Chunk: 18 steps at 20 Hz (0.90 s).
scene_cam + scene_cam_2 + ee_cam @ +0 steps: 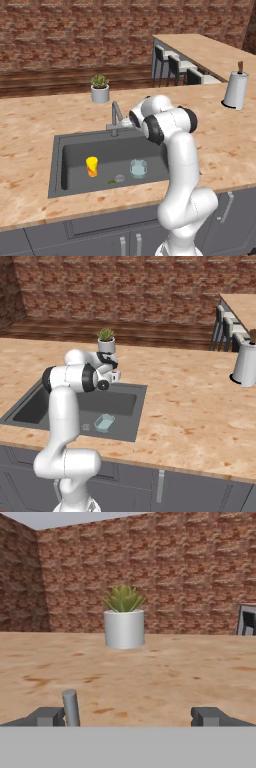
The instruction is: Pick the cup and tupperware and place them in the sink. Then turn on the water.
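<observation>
- The sink [57, 165] is a dark grey rectangular basin set into the light wood-look tabletop [30, 125], nearest the base, with grey cabinet fronts below it.
- The cup [92, 166] stands upright on the sink floor towards its left: small, yellow, tapered, with a red-orange band low on its body.
- The tupperware [138, 168] lies on the sink floor to the right of the cup and apart from it; it is shallow, pale blue-grey and translucent, with rounded corners.
- A small drain [119, 178] sits between the two, slightly nearer the front wall.
- The fingers [132, 716] are spread wide, nothing between them; they hover at the sink's back edge, level with the faucet [116, 117].
- In the hand view a grey upright rod [71, 707] stands just inside the left finger.
- Farther back, a potted plant [124, 621] in a white pot stands on the tabletop.
- A white paper-towel roll [236, 90] stands far right, before the brick wall [75, 30].
</observation>
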Tool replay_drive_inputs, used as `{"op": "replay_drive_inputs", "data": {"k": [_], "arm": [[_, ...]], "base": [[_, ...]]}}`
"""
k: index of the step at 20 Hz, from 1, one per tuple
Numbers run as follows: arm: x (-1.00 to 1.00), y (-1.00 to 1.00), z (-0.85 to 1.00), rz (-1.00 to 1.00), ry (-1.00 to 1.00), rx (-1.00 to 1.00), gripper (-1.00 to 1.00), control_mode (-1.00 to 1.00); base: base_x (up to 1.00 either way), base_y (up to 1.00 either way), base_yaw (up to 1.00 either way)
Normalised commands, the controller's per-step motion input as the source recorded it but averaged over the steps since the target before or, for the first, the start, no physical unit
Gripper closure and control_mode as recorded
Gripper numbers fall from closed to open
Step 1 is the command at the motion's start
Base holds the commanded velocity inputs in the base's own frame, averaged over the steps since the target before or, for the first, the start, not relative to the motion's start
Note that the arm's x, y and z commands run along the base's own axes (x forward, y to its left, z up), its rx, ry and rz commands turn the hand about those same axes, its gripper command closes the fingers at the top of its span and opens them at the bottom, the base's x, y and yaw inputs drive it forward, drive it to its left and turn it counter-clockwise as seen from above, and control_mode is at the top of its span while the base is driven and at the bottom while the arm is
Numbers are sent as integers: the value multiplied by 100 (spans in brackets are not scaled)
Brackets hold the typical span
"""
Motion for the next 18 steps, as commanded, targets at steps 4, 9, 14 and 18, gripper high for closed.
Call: {"op": "replay_drive_inputs", "data": {"k": [4, 9, 14, 18], "arm": [[0, -11, 0, -1, 0, 0, -100, -100], [0, -9, 0, -2, 0, 0, -100, -100], [0, -16, 0, -1, 0, 0, -100, -100], [0, -27, 0, 0, 0, 0, -100, -100]], "base": [[0, 0, 0], [0, 0, 0], [0, 0, 0], [0, 0, 0]]}}
